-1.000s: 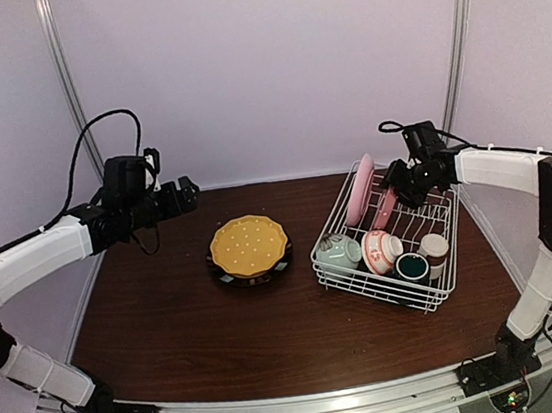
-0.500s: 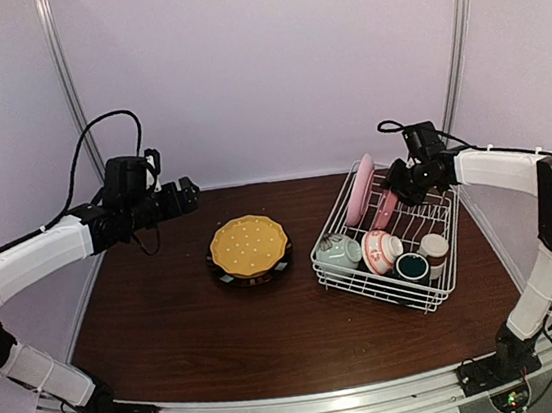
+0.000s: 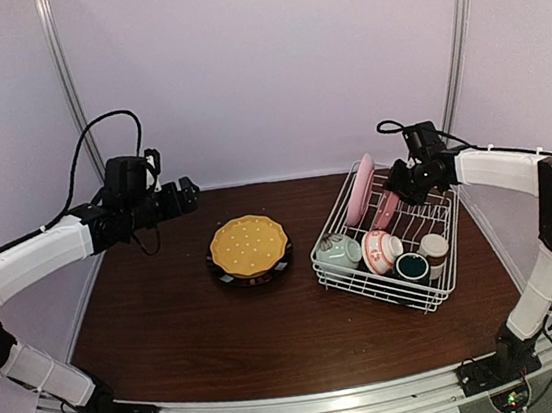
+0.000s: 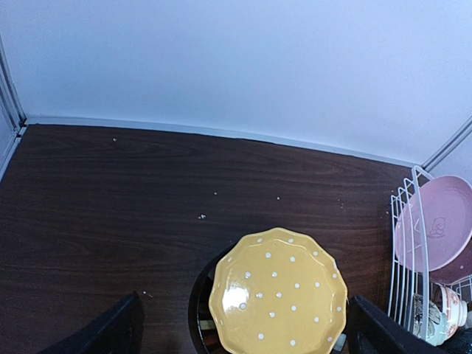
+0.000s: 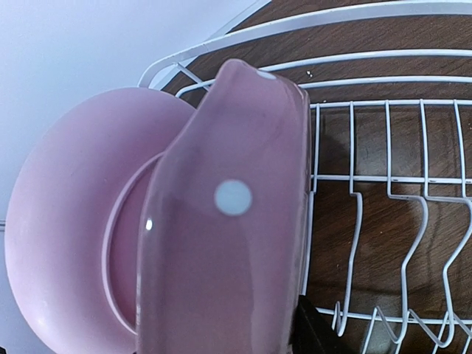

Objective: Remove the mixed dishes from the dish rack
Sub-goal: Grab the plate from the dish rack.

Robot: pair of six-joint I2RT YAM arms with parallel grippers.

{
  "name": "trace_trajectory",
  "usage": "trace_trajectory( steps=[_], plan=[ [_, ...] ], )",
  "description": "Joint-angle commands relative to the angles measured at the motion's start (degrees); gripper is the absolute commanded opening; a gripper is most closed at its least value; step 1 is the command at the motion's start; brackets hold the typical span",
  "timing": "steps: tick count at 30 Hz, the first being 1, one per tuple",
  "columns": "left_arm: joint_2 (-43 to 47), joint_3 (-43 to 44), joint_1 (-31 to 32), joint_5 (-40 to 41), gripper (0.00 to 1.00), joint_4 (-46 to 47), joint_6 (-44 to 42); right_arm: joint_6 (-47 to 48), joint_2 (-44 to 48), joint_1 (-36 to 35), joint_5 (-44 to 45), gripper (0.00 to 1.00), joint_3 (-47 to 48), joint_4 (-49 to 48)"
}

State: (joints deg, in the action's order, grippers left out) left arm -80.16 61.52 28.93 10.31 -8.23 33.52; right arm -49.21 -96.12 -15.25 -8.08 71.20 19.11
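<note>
On the right of a dark table [image 3: 169, 320], a white wire rack [image 3: 377, 290] is set. At its far left end two pink plates are stood on edge, a large plate [image 3: 360, 188] and a small plate [image 3: 385, 209] just right of it. Along the near side a green bowl [image 3: 339, 252], a red-patterned bowl [image 3: 381, 250] and a teal cup [image 3: 412, 267] are lined up, with a white cup [image 3: 433, 247] behind. At the table's middle, a yellow plate [image 3: 249, 245] is stacked on a black-rimmed plate [image 3: 265, 277].

The right gripper [image 3: 395, 192] is held at the small plate, whose edge fills the right wrist view; whether it is pinched cannot be told. The left gripper [image 3: 186, 192] is raised above the far left of the table, its fingers [image 4: 118, 332] spread wide.
</note>
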Motion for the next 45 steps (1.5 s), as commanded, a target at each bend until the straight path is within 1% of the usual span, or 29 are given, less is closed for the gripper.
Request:
trace_trajectory(
  steps=[1, 6, 10, 17, 23, 25, 29, 35, 40, 45],
  plan=[
    [-0.5, 1.2, -0.3, 0.3, 0.98, 0.6, 0.3, -1.3, 2.5, 0.7, 1.5, 0.4, 0.8, 1.2],
    [-0.7, 1.4, -0.3, 0.4, 0.97, 0.6, 0.4, -0.3, 3.2, 0.7, 3.2, 0.4, 1.8, 3.0],
    [-0.7, 1.3, -0.3, 0.6, 0.97, 0.6, 0.5, -0.1, 3.9, 0.7, 3.8, 0.36, 2.4, 3.4],
    [-1.1, 1.4, -0.3, 0.6, 0.98, 0.6, 1.0, 0.1, 3.3, 0.4, 4.9, 0.35, 4.9, 5.8],
    [-1.1, 1.4, -0.3, 0.9, 0.97, 0.6, 1.0, 1.6, 1.7, -0.1, 6.7, 0.34, 8.8, 9.0],
    [-1.1, 1.4, -0.3, 1.0, 0.97, 0.6, 1.0, 1.9, 1.1, -0.4, 7.0, 0.31, 9.8, 9.8],
    [-1.1, 1.4, -0.3, 1.2, 0.97, 0.5, 1.0, 2.2, 0.1, -1.0, 7.8, 0.3, 11.9, 11.7],
    [-1.4, 1.5, -0.3, 1.4, 0.97, 0.3, 1.1, 3.0, -1.5, -2.3, 11.9, 0.28, 16.6, 15.9],
    [-1.4, 1.5, -0.3, 1.6, 0.97, 0.1, 1.2, 3.0, -2.4, -2.7, 12.7, 0.24, 18.9, 17.4],
    [-1.4, 1.5, -0.3, 1.9, 0.97, 0.0, 1.1, 3.4, -3.2, -3.3, 13.6, 0.23, 21.2, 19.2]
  ],
)
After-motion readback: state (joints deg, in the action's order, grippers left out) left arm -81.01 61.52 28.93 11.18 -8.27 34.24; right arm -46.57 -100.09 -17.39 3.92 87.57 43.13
